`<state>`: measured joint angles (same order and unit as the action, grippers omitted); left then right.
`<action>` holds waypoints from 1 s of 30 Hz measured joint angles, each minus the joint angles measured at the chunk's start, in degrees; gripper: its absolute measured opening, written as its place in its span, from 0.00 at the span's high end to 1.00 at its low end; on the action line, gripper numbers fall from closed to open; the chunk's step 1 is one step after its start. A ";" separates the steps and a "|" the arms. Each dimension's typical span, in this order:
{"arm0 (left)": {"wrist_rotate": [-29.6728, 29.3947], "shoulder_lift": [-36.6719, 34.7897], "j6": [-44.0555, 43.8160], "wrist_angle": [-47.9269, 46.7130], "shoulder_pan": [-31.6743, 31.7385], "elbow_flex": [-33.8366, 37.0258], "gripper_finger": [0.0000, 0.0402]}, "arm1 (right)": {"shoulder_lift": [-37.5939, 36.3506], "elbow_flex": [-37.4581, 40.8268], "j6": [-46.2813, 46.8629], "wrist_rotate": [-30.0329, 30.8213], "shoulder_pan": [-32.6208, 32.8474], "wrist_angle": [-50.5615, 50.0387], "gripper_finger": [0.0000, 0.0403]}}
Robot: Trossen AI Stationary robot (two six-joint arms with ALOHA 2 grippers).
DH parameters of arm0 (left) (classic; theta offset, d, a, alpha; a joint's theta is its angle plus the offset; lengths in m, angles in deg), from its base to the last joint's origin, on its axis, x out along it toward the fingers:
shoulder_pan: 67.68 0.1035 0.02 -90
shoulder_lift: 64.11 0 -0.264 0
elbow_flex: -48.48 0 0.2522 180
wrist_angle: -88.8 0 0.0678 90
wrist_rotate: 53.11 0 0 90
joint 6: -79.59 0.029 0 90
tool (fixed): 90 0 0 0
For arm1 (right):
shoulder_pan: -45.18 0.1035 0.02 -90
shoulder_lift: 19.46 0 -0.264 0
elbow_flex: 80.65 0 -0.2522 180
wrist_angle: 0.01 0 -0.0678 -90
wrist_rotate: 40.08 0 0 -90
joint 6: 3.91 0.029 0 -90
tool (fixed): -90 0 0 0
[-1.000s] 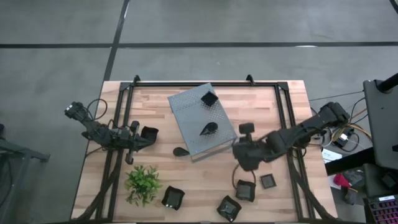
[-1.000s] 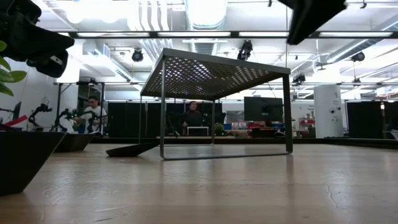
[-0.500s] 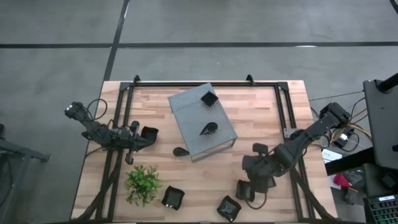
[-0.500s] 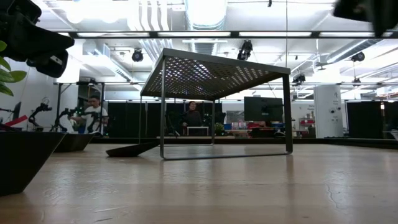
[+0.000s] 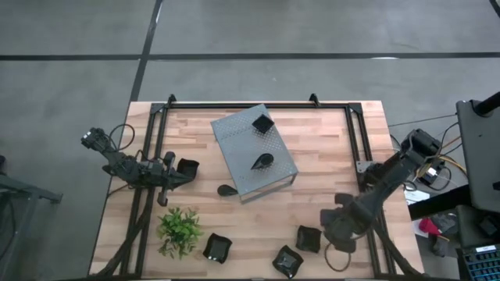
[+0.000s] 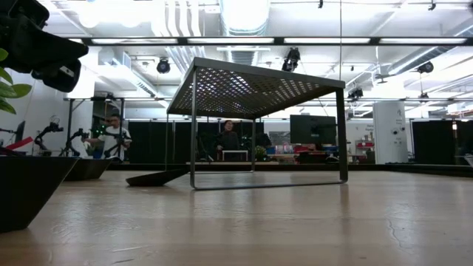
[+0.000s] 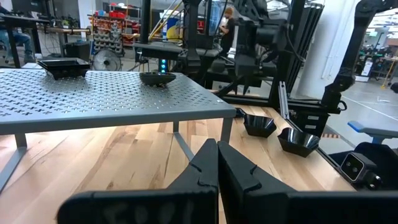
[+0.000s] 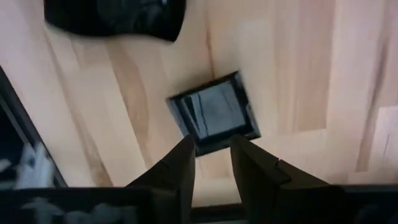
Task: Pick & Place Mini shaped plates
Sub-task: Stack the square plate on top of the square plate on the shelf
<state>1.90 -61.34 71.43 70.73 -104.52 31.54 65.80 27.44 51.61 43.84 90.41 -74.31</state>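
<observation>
Table [image 5: 312, 148] is light wood planks, smooth-ish; the grey box [image 5: 254, 150] looks like matt perforated metal, and the little black plates [image 8: 214, 120] are glossy.

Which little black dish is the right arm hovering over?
The small flat square plate, alone just ahead of the open right end effector; the neighbouring dish sits apart.

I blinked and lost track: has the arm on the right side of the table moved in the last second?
Yes. The right gripper swung away from the grey perforated box, toward the table's near right corner, and now hangs over a small square plate.
</observation>
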 joint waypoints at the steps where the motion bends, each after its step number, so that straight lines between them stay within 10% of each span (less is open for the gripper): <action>1: 0.01 0.00 0.02 0.00 0.00 -0.02 1.00 | 0.00 0.34 -1.32 0.08 1.08 0.58 0.75; 11: 0.00 0.00 0.02 0.00 0.01 -0.01 1.00 | 0.26 0.91 -5.25 10.53 10.29 8.42 0.75; 30: 0.01 0.02 0.02 0.00 0.00 0.00 1.00 | 5.84 5.24 -2.37 10.61 13.29 12.23 0.75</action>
<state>1.91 -61.32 71.45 70.73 -104.52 31.53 71.63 32.68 49.24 54.45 103.70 -62.09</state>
